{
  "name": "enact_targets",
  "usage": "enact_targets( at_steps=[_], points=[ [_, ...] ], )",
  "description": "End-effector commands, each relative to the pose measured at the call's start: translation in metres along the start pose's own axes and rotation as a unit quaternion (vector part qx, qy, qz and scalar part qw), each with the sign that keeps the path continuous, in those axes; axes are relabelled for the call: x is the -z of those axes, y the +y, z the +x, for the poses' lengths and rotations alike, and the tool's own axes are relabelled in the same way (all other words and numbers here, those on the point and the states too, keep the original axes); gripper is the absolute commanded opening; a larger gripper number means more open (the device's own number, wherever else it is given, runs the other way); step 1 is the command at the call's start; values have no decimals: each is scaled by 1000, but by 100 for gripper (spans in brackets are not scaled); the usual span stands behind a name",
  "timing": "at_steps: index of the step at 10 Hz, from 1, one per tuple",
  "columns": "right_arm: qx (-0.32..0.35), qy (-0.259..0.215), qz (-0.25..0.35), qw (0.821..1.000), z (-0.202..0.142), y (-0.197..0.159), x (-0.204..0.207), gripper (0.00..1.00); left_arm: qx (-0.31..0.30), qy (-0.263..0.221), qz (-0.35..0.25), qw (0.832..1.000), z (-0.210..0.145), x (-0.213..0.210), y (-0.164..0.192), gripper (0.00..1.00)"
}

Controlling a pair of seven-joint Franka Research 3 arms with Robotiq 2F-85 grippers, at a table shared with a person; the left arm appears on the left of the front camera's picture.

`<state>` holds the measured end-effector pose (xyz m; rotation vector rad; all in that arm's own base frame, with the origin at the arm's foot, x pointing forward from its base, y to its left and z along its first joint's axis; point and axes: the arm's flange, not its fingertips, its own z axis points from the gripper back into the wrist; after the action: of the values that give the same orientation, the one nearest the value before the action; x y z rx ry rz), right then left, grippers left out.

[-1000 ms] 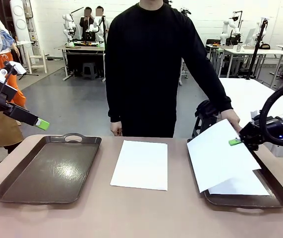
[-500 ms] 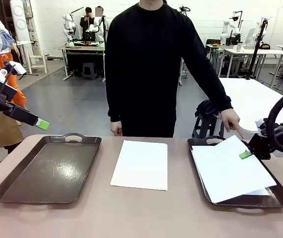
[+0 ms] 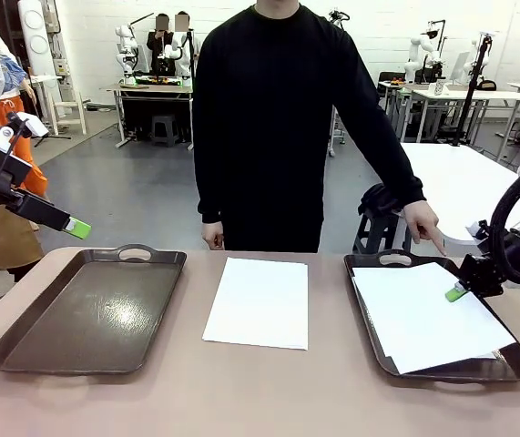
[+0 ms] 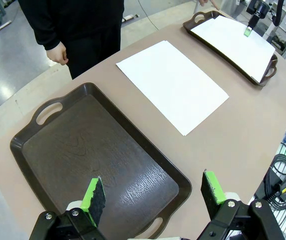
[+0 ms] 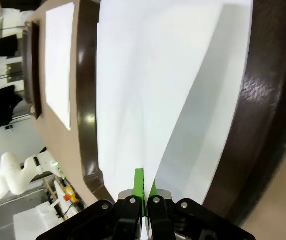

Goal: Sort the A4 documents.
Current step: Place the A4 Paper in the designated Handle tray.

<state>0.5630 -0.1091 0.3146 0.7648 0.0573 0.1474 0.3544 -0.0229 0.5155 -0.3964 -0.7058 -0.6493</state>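
Observation:
One A4 document (image 3: 258,302) lies flat on the table's middle, also seen from the left wrist (image 4: 173,85). A second white sheet (image 3: 428,314) rests in the right brown tray (image 3: 366,314) on top of another sheet whose corner (image 3: 490,354) peeks out. My right gripper (image 3: 456,292) is shut on the top sheet's right edge; its green pads (image 5: 144,182) pinch the paper (image 5: 148,85). My left gripper (image 3: 76,228) hangs open above the far left corner of the empty left tray (image 3: 23,341), fingers (image 4: 95,195) wide apart over that tray (image 4: 82,155).
A person in black stands at the far side; one hand (image 3: 423,221) points down at the right tray's far corner, the other (image 3: 212,237) hangs by the table edge. Bare table lies in front of both trays.
My right gripper has moved right and down, laying the held sheet from a raised tilt nearly flat into the right tray. The left arm has not moved.

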Motion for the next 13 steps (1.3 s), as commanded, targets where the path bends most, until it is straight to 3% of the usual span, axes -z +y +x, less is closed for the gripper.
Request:
enact_targets(
  at_steps=[1, 3, 7, 10, 13],
  points=[
    [-2, -33, -42, 999, -4, 8, 3, 1, 3, -4, -7, 1000, -2, 0, 3, 100],
    [-6, -71, -48, 996, -4, 11, 8, 1, 3, -4, -7, 1000, -2, 0, 3, 100],
    [-11, -53, -36, 998, -5, 16, 13, 1, 3, -4, -7, 1000, -2, 0, 3, 100],
    [-30, -42, -48, 998, -4, 25, 8, 27, 3, -4, -7, 1000, -2, 0, 3, 100],
    [-35, -26, -86, 995, -3, 35, 5, 59, 3, -4, -7, 1000, -2, 0, 3, 100]
  ],
)
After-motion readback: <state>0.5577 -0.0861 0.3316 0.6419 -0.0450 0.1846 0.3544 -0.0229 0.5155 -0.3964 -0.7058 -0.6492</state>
